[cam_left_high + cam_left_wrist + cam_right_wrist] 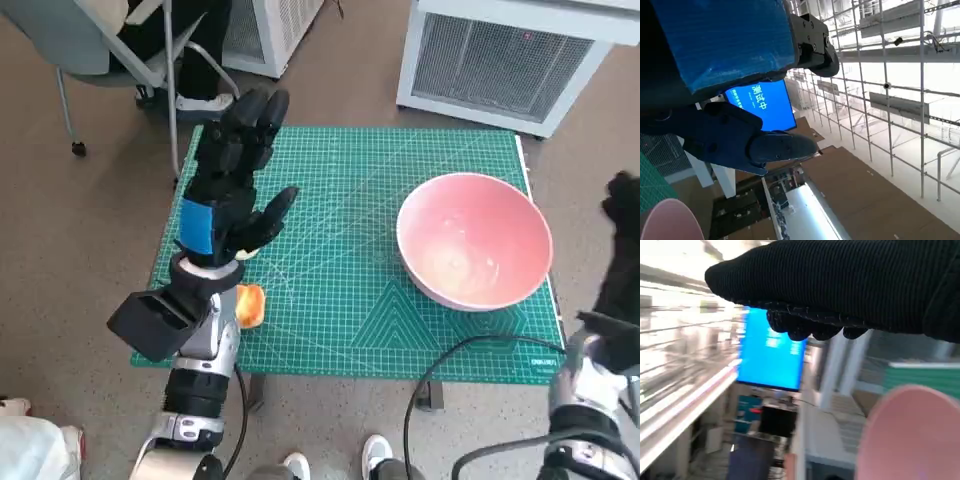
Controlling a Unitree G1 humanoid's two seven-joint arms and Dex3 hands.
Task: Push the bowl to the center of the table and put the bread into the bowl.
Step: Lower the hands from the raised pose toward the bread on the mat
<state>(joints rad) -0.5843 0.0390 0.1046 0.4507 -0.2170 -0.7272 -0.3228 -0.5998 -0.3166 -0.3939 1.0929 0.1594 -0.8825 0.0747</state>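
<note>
The pink bowl (475,240) sits empty on the right part of the green cutting mat (340,300); its rim also shows in the left wrist view (670,220) and the right wrist view (912,435). A piece of orange-brown bread (249,306) lies near the mat's front left edge, partly hidden behind my left wrist. My left hand (232,180) is raised over the mat's left side, fingers spread, holding nothing. My right hand (625,245) in its black glove is at the far right, beside the bowl and apart from it, fingers hardly showing (810,327).
A white grille-fronted unit (500,60) stands behind the table at the back right. A chair and a person's legs (190,60) are at the back left. Shoes show on the floor at the table's front edge. Cables hang near my right forearm.
</note>
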